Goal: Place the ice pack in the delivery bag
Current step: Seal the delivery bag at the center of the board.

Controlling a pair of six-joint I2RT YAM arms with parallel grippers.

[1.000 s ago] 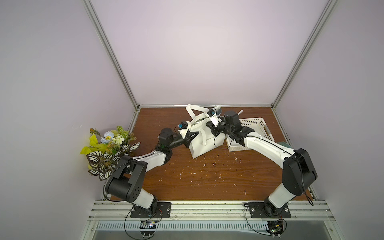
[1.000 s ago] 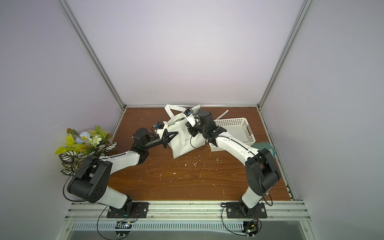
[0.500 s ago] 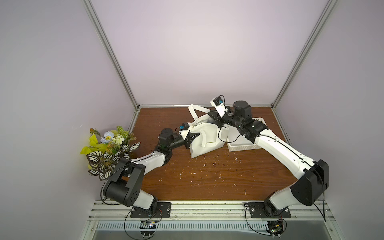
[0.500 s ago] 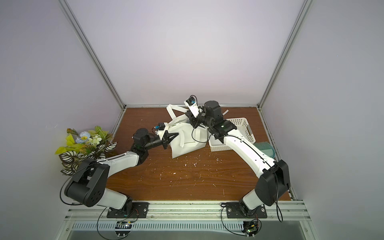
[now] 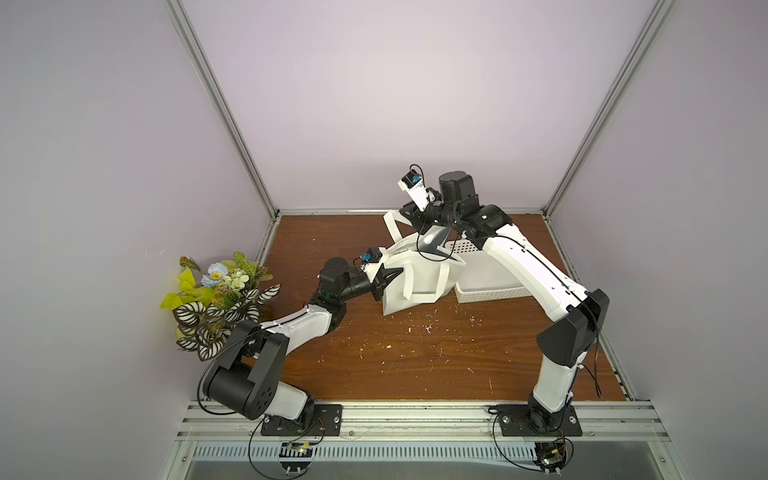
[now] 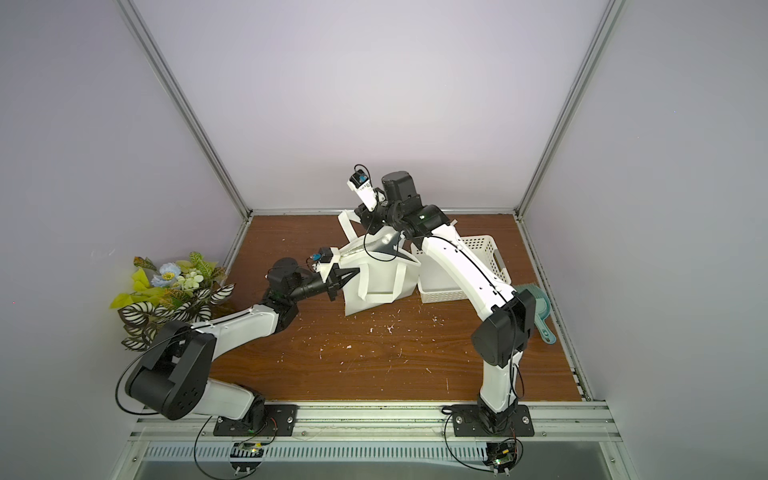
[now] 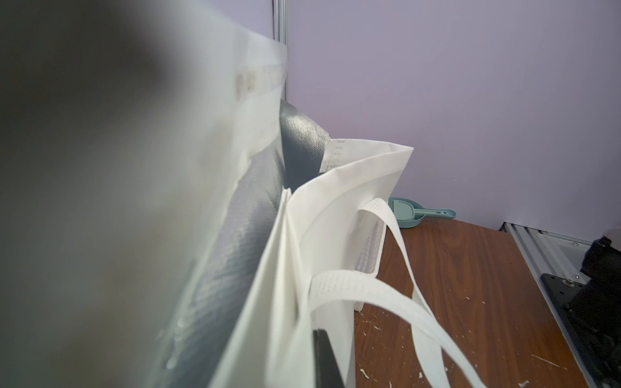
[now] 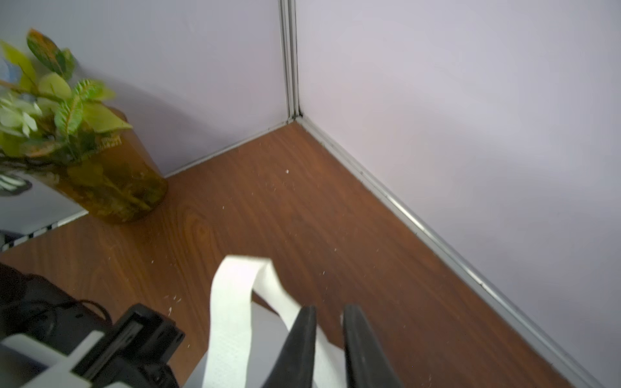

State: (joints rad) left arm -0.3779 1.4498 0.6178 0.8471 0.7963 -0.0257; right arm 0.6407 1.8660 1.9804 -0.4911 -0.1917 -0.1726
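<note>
While the delivery bag is pinched at its rim by the closed left gripper, its mouth should be held wide; the right gripper, narrowly parted, holds nothing visible; the ice pack cannot be seen.

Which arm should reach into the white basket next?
Probably right: the right gripper hovers slightly open over the delivery bag's far strap handle, while the left gripper is clamped on the delivery bag edge.

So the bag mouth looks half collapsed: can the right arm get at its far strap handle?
Probably yes. The right fingers, slightly apart, hover just over the far strap handle of the delivery bag, and nothing shows between them.
</note>
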